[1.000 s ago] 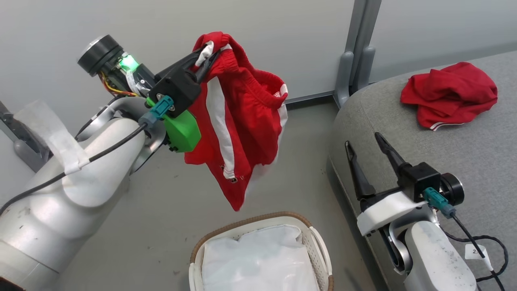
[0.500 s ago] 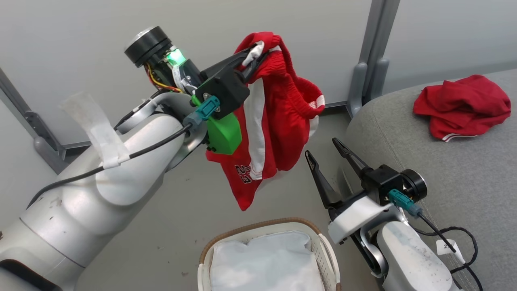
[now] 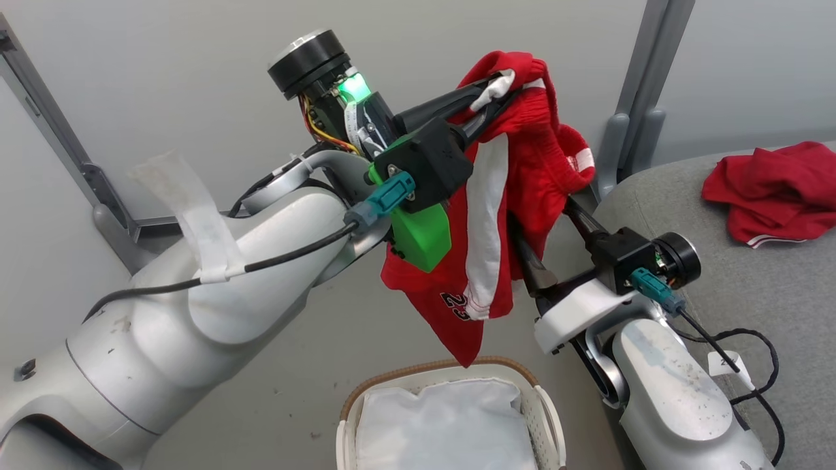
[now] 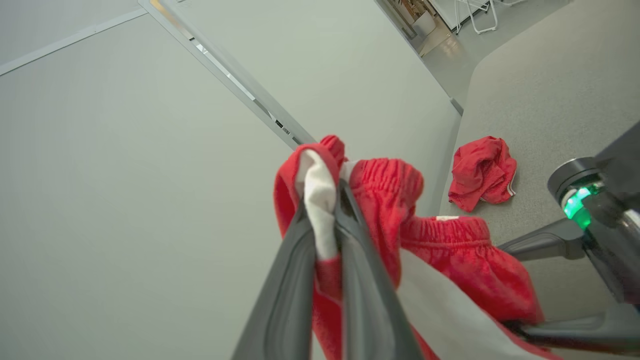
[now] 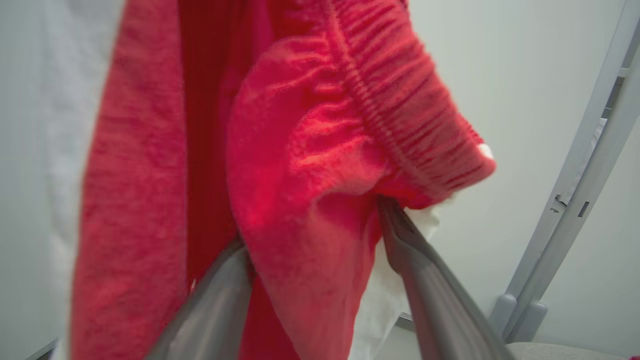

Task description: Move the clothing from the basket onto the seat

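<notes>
Head view, basket (image 3: 546,419) holding white sheet (image 3: 444,424), red shorts (image 3: 535,163) above

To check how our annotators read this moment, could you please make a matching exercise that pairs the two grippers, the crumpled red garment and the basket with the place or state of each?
Things:
1. left gripper
2. right gripper
3. crumpled red garment
4. basket

Places and states:
a. lying on the grey seat
b. lined with a white sheet, below the hanging cloth
c. shut on the top edge of the red shorts
d. open, with a fold of the shorts between its fingers

Pairs: 1-c, 2-d, 3-a, 4-b
</notes>
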